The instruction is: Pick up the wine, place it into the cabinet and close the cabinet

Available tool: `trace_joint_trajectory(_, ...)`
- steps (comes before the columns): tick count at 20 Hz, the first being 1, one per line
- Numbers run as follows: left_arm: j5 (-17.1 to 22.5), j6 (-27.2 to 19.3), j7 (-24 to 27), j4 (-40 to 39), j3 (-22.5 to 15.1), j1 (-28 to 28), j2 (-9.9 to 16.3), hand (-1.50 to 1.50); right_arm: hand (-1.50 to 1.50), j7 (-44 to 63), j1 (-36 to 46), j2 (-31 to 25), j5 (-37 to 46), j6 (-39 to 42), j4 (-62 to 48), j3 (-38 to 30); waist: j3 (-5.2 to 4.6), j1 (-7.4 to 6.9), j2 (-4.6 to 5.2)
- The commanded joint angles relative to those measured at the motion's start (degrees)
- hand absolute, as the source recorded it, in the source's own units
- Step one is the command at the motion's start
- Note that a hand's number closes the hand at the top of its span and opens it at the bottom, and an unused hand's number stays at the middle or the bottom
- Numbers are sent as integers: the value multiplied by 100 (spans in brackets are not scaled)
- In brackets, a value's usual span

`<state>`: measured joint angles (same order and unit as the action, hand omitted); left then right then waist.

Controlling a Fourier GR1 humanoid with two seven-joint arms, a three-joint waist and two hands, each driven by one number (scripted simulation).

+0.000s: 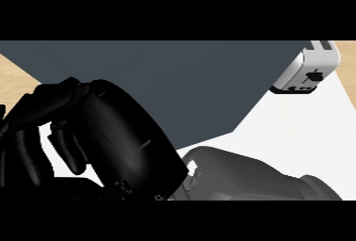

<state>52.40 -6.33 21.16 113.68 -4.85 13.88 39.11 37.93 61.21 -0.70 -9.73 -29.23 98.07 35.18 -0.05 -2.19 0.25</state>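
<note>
wine hidden; black hand (104, 136) fills the view, fingers (66, 150) curled.

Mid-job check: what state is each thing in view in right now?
Right robot hand: raised close to the view, and I cannot tell whether it holds anything.
Wine: not visible.
Dark grey panel, likely the cabinet: fills the middle of the view, open or closed cannot be told.
Toaster: upright on the white counter, far right.
</note>
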Motion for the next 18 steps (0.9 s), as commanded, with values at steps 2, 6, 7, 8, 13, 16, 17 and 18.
trace_joint_trajectory(2,119,299,5,-269,235,38,-73,-150,150,-667,408,-127,309,541,-1152,-370,-3,84,0)
trace_joint_trajectory(6,-120,-21,-183,-70,239,-134,-99,-150,150,-1045,931,69,91,676,-2238,-1135,2,85,-3)
trace_joint_trajectory(7,-207,54,5,16,169,49,-274,-150,150,-1133,958,66,77,871,-2507,-1212,1,69,-7)
trace_joint_trajectory(8,-421,-129,-103,89,-30,-6,-333,-150,150,-1115,1179,70,-203,708,-2643,-1163,1,62,-8)
trace_joint_trajectory(13,-408,30,-120,78,17,114,-473,-150,150,-2026,762,70,-92,1127,-3389,-1383,2,59,7)
trace_joint_trajectory(16,-436,50,-118,-120,201,-83,-365,-150,150,-2302,676,-265,-250,1435,-3509,-1569,3,90,32)
trace_joint_trajectory(17,-460,207,-78,-267,117,-72,-381,-150,150,-2147,929,-377,-379,1587,-3615,-1688,-2,94,40)
trace_joint_trajectory(18,-503,110,-92,-153,24,-59,-450,-150,150,-2501,696,-261,-286,1499,-3743,-1549,0,70,55)
